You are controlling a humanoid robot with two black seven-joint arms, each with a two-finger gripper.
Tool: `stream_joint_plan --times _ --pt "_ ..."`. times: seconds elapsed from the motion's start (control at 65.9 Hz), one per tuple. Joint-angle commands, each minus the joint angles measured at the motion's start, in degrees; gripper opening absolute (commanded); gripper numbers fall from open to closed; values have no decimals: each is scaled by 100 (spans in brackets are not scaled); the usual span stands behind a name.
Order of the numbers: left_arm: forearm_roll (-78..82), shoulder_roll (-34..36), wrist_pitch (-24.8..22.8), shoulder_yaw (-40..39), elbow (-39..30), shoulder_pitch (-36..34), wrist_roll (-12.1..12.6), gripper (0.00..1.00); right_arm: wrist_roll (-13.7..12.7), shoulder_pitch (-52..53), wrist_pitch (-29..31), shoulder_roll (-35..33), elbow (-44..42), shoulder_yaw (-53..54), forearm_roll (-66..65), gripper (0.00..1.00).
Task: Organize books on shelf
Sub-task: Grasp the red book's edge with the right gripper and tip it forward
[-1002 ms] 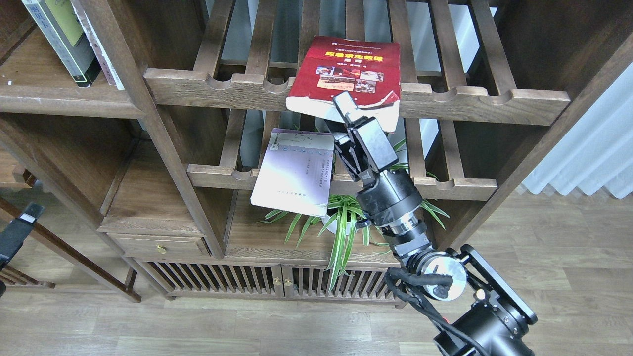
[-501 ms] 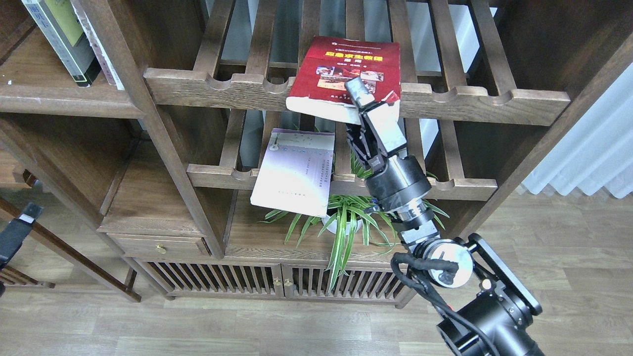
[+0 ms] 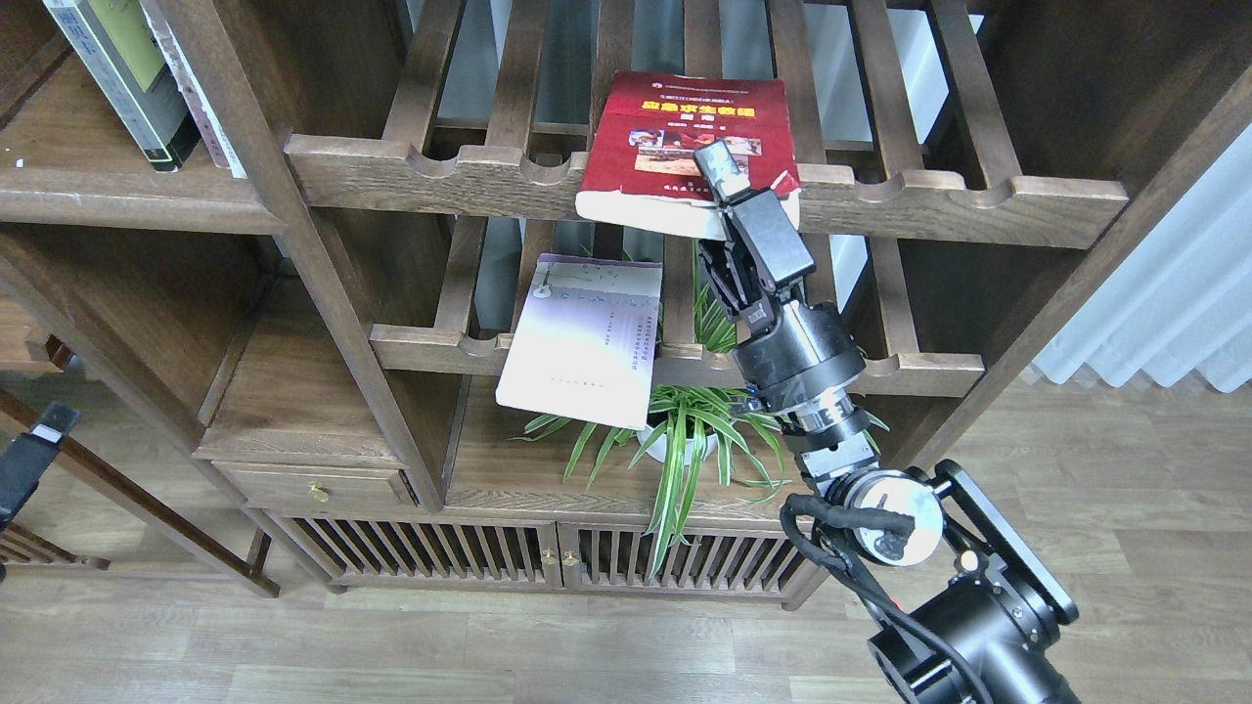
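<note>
The thick red book [image 3: 675, 127] lies flat on the upper slatted rack, its front edge overhanging the notched rail. My right gripper [image 3: 722, 186] is at the book's front right corner, one finger [image 3: 717, 164] lying on the cover and the other hidden under the book, so it is shut on it. The pale lavender-white book [image 3: 587, 337] lies on the lower slatted rack and hangs over its rail. The green-and-grey book [image 3: 122, 68] stands leaning on the solid shelf board [image 3: 108, 200] at the upper left. My left gripper [image 3: 29, 460] is a dark shape at the left edge.
A potted spider plant [image 3: 685, 440] stands on the board under the lavender book, close to my right forearm. A white-spined book [image 3: 201, 93] leans next to the green-and-grey one. A cabinet with slatted doors [image 3: 548, 557] is at the bottom.
My right gripper was already at the red book's front edge and moved further in over the cover and right onto its corner. The red book shifted slightly right and back. The left arm barely moved.
</note>
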Motion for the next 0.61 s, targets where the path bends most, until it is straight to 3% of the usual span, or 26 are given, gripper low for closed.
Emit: stream_joint_plan --times 0.0,0.091,0.425,0.592 --pt "2 0 0 0 19 0 1 96 1 -97 279 0 1 3 -1 24" --pt "2 0 0 0 27 0 1 96 -8 -211 665 0 -52 29 8 4" --pt "-7 0 0 0 106 -9 -16 97 -26 -729 1356 0 9 161 26 4" --pt "-235 9 0 27 335 -35 1 97 -26 -1248 1356 0 71 231 26 4"
